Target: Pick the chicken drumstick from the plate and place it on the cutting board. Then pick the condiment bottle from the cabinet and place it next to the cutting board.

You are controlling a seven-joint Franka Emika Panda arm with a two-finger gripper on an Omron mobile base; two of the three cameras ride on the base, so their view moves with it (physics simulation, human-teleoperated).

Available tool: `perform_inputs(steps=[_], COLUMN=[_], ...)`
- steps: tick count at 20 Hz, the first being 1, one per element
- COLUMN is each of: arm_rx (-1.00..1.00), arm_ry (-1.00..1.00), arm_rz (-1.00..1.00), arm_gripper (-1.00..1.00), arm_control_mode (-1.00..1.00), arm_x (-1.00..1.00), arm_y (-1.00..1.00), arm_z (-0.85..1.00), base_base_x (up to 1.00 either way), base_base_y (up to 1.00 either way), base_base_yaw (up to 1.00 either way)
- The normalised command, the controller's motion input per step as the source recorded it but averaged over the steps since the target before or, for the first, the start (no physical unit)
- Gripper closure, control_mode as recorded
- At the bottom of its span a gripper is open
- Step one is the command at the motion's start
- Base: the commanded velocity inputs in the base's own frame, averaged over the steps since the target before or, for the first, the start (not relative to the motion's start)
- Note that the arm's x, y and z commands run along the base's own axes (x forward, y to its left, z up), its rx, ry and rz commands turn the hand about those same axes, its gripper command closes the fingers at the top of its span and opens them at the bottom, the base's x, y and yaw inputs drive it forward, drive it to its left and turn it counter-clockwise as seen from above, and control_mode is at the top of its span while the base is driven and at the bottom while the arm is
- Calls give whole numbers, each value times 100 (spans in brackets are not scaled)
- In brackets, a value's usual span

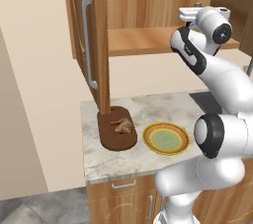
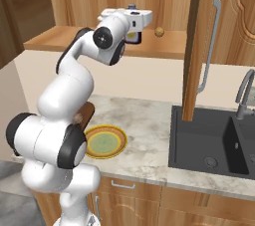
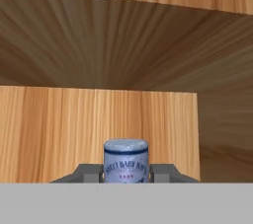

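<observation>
Hand view shows your end effector (image 3: 126,174) pinching the small rigid, slick condiment bottle (image 3: 126,161) below its pale cap, at six o'clock, inside the light-brown wooden cabinet (image 3: 99,129); keep it upright.

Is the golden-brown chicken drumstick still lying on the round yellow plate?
No, the golden-brown chicken drumstick lies on the dark brown wooden cutting board, beside the round yellow plate.

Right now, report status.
Gripper in the cabinet, jaws shut on condiment bottle. Chicken drumstick on cutting board. Nothing blocking.
</observation>
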Motion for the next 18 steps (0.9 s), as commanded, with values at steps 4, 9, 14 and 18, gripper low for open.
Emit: perform_inputs(steps=[4, 9, 14, 18], arm_rx=[0, 0, 0, 0], arm_ry=[0, 0, 0, 0], arm_rz=[1, 0, 0, 0], arm_gripper=[100, 100, 100, 100], arm_control_mode=[-100, -100, -100, -100], arm_x=[-31, -38, -49, -58], arm_y=[0, 0, 0, 0], arm_z=[10, 0, 0, 0], base_base_x=[0, 0, 0, 0], base_base_y=[0, 0, 0, 0], base_base_yaw=[0, 0, 0, 0])
